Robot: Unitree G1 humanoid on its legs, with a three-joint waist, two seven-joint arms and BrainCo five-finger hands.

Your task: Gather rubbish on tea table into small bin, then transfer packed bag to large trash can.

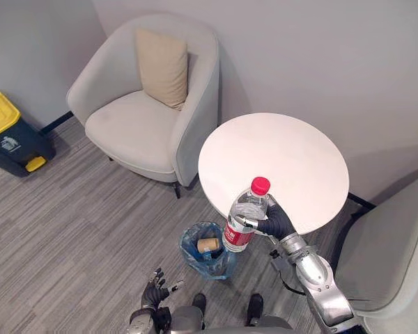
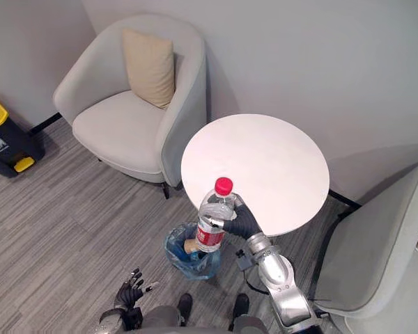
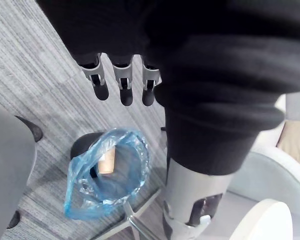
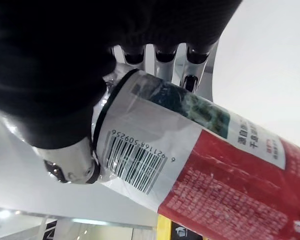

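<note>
Red-capped bottle [image 1: 245, 221] in right robot hand [image 1: 277, 223], seemingly above blue-lined bin [image 1: 217, 267]

Bottle: you're looking at a clear plastic bottle with a red cap [image 1: 238, 235], glossy, with a shiny film label.
Table: round white table [image 1: 285, 156], smooth and matt.
Bag: blue plastic bin bag [image 3: 85, 200], thin, crinkled, translucent.
Armchair: light grey armchair [image 1: 129, 129], soft matt cloth.
</note>
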